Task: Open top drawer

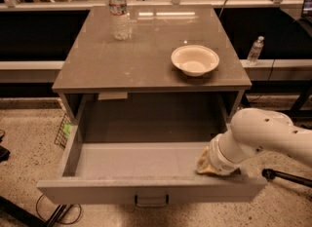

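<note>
The top drawer (146,160) stands pulled far out from under the grey table top. Its deep grey box is bare inside but for a flat, light tan object at the back left. Its plain grey front (87,193) faces me, with a small dark pull handle (151,201) at the centre. My white arm (265,136) reaches in from the right. The gripper (210,165) is at the drawer's front right corner, just behind the front panel, low inside the box. Its end is in view to the left of the wrist.
A clear water bottle (119,11) stands at the table top's back left. A cream bowl (195,60) sits at the right. Another bottle (255,50) stands on a ledge to the right. Cables (53,211) lie on the floor at lower left.
</note>
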{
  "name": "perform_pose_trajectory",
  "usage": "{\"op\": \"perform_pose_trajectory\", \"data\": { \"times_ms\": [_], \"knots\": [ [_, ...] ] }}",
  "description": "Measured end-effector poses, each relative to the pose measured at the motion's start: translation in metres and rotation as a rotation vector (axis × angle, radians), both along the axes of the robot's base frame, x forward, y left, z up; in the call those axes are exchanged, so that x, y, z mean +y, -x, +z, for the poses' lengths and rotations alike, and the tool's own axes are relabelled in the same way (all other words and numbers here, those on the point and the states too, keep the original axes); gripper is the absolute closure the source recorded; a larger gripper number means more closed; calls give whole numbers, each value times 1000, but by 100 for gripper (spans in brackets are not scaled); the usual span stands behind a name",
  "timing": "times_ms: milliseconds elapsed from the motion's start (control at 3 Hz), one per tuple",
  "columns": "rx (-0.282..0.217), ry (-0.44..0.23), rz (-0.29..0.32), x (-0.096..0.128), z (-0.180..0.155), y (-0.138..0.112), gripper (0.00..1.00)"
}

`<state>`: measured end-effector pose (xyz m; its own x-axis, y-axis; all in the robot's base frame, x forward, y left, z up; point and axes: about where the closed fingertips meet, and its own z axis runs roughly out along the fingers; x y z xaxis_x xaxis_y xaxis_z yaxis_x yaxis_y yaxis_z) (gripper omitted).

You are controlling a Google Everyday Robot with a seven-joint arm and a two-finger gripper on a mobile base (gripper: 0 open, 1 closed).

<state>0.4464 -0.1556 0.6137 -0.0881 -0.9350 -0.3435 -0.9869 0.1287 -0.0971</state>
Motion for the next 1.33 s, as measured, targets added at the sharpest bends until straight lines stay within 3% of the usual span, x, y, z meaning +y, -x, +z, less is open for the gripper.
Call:
{"op": "perform_pose_trajectory", "data": {
  "times_ms": [333, 667, 1000, 1333],
  "knots": [
    [0, 0, 0, 0, 0, -1, 100],
    [50, 13, -38, 10, -4, 33, 100],
    [95, 31, -70, 11, -11, 59, 85],
    [95, 31, -70, 11, -11, 59, 61]
  ]
}}
